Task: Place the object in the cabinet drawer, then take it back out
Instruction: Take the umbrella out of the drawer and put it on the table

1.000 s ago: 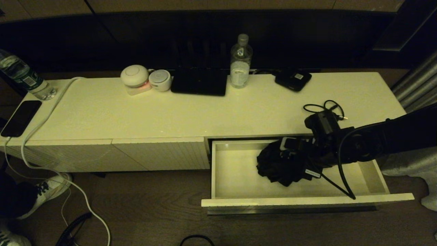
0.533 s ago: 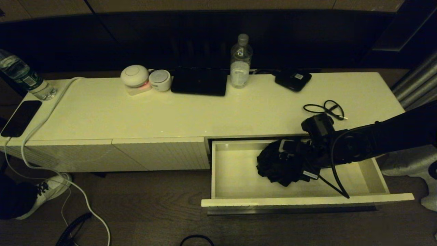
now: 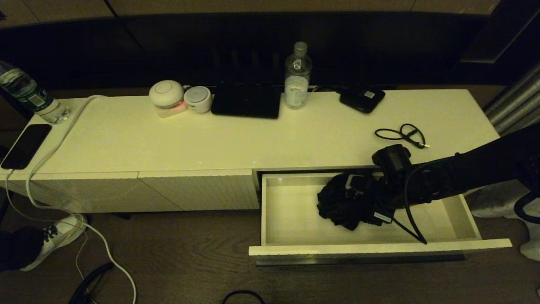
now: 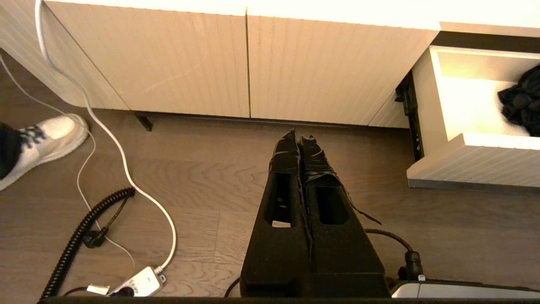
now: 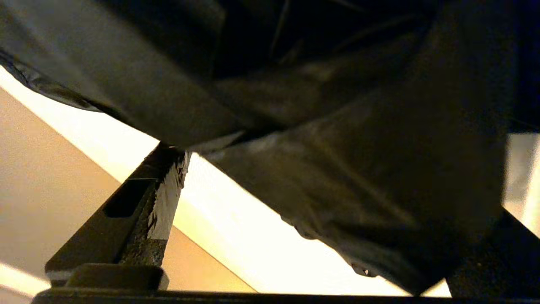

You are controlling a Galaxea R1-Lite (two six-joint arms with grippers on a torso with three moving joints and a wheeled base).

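Crumpled black bag [image 3: 344,207] lay inside the open cabinet drawer [image 3: 379,248], mid-drawer, toward the back wall. So, judging by that, placing looked done or nearly; taking it back out still left. Right gripper [image 3: 358,190] was at the bag w/ fingers [image 5: 139,207] spread wide around it, touching, not clamped. Left gripper [image 4: 300,137] parked over the floor, fingers together, empty.

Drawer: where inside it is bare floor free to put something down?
Free: the cabinet drawer floor between its left wall and the black bundle. Crowded: the middle, where the right gripper reaches into that bundle.
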